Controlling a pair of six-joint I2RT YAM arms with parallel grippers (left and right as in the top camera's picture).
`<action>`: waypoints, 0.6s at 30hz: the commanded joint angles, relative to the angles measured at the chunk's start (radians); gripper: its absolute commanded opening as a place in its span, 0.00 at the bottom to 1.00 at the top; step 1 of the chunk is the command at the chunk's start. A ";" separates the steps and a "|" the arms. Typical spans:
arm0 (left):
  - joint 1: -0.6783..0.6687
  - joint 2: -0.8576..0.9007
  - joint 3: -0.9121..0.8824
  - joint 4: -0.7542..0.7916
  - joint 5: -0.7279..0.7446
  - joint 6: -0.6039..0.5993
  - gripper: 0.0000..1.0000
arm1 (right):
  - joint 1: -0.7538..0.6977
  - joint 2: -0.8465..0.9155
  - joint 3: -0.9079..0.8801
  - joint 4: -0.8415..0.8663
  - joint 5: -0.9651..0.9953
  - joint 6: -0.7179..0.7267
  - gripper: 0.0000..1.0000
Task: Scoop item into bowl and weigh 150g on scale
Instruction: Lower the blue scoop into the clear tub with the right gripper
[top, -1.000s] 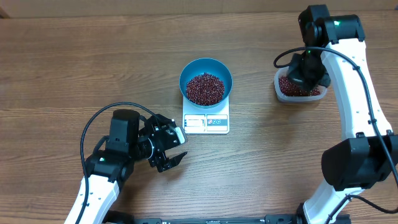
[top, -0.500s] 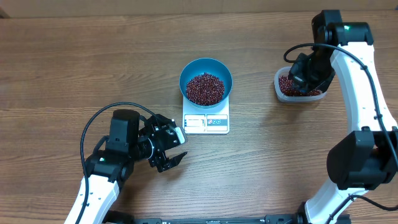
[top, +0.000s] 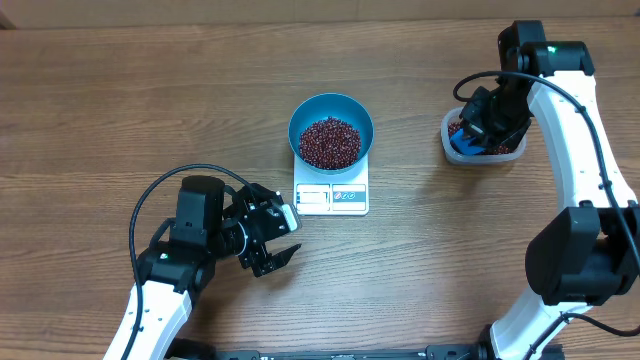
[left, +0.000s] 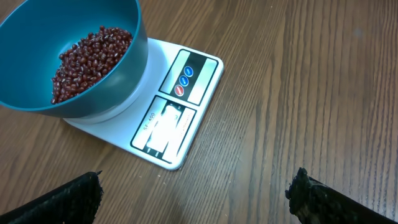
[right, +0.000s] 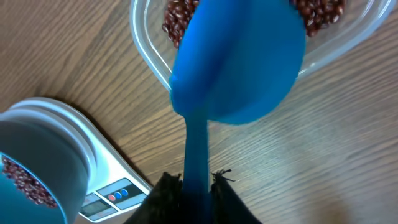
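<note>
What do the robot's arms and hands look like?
The left arm and right arm are white shells with black joints, a black cable looping beside each. A green light glows on the right one. The left hand and right hand are black, two-fingered.

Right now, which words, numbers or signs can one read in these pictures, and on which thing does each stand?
"SF-400": small print beside the display on the scale; it seems to read so.
Display: washed out by glare, no number readable.
Three round buttons: signs too small to read.
Bowl: no writing visible.
</note>
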 joint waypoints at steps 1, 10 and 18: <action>0.004 0.008 -0.004 0.000 0.016 0.019 1.00 | 0.002 -0.034 -0.002 0.011 0.002 0.003 0.24; 0.004 0.008 -0.004 0.000 0.016 0.019 1.00 | 0.002 -0.034 -0.002 -0.012 0.068 -0.001 0.39; 0.004 0.008 -0.004 0.000 0.016 0.019 1.00 | 0.002 -0.034 -0.002 -0.079 0.167 -0.027 0.47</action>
